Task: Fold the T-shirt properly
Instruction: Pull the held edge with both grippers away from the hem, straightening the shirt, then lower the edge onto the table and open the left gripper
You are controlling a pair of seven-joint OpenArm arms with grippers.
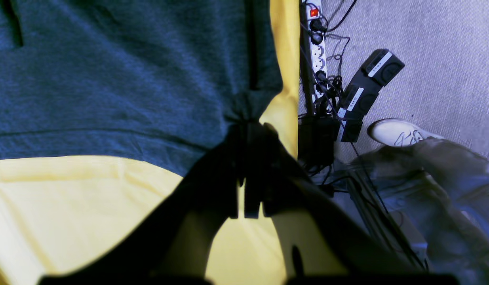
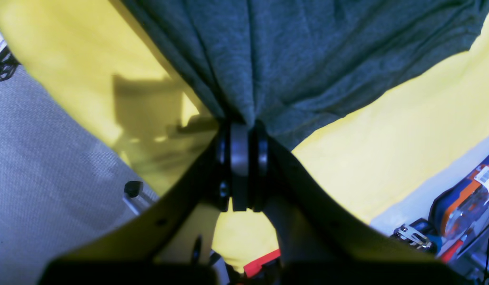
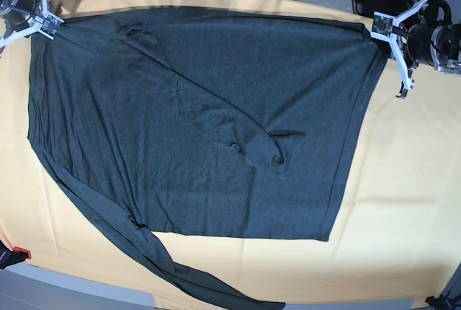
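In the left wrist view, the left claw is closed and pinches a small bunch of the T-shirt at a corner near the right edge of the yellow cloth that covers the table; beyond this edge there is floor with a power strip and a white shoe. To do the step well, I think this claw should keep the pinch firm, because only little fabric is between the jaws and it could slip if the pull is sudden. In the right wrist view, the right claw is also closed, gripping a gathered fold of the T-shirt, and pleats run from the grip up into the cloth, so the fabric there is under some tension above the yellow cloth. In the base view, the T-shirt lies spread over most of the yellow cloth, with the right claw at its far left corner and the left claw at its far right corner. One long sleeve trails along the near left side to the near edge of the table, and a small wrinkle sits near the middle. In my judgement both claws should move together and at the same height, so that the far edge stays straight and the fold comes down evenly; the loose sleeve may need care afterwards.
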